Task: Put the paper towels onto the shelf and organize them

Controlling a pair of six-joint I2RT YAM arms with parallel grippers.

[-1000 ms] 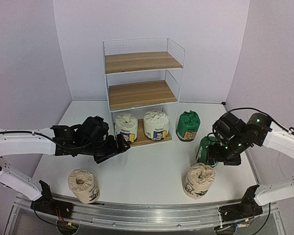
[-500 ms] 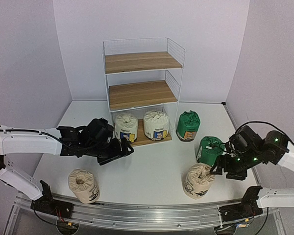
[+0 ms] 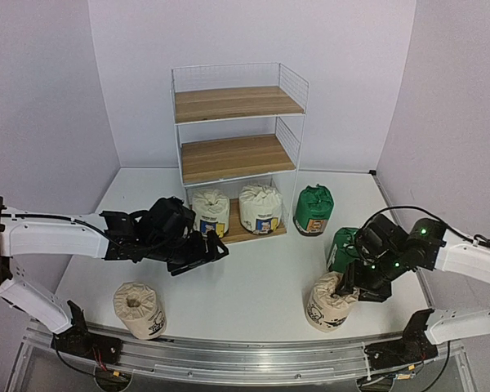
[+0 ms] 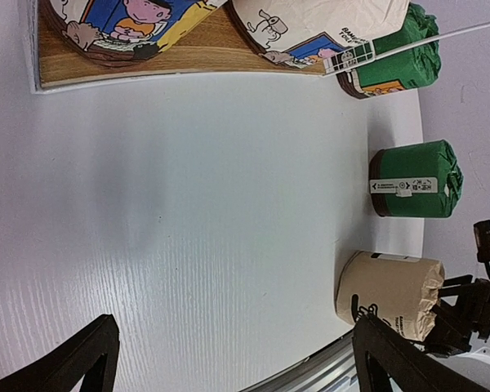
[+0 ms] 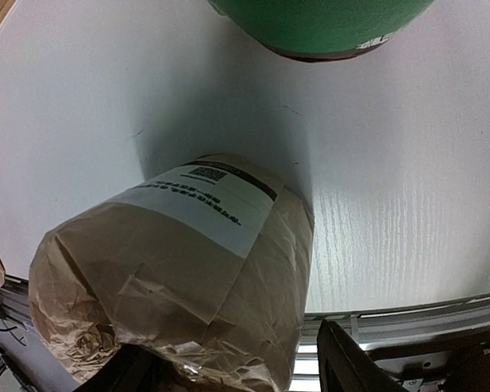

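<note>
The shelf [image 3: 237, 102] stands at the back; its bottom board holds two white paper towels [image 3: 210, 211] [image 3: 260, 207]. One green roll [image 3: 314, 209] stands just right of the shelf, another [image 3: 340, 247] nearer me. My right gripper [image 3: 347, 287] is open and straddles the gathered top of a beige roll [image 3: 331, 302]. In the right wrist view the beige roll [image 5: 180, 269] fills the gap of the right gripper [image 5: 237, 371], and the right finger [image 5: 359, 359] stands apart from it. My left gripper [image 3: 208, 249] hovers open and empty before the shelf. A second beige roll [image 3: 139, 309] stands front left.
A metal rail [image 3: 229, 359] runs along the table's near edge, close under both beige rolls. The left wrist view shows the bottom board [image 4: 188, 61], both green rolls [image 4: 412, 180] [image 4: 392, 61] and the right beige roll [image 4: 388, 290] beyond the left gripper [image 4: 237, 359].
My right arm has left the near green roll and come down over the right beige roll, its jaws narrowing. The left arm has drifted slightly right.
</note>
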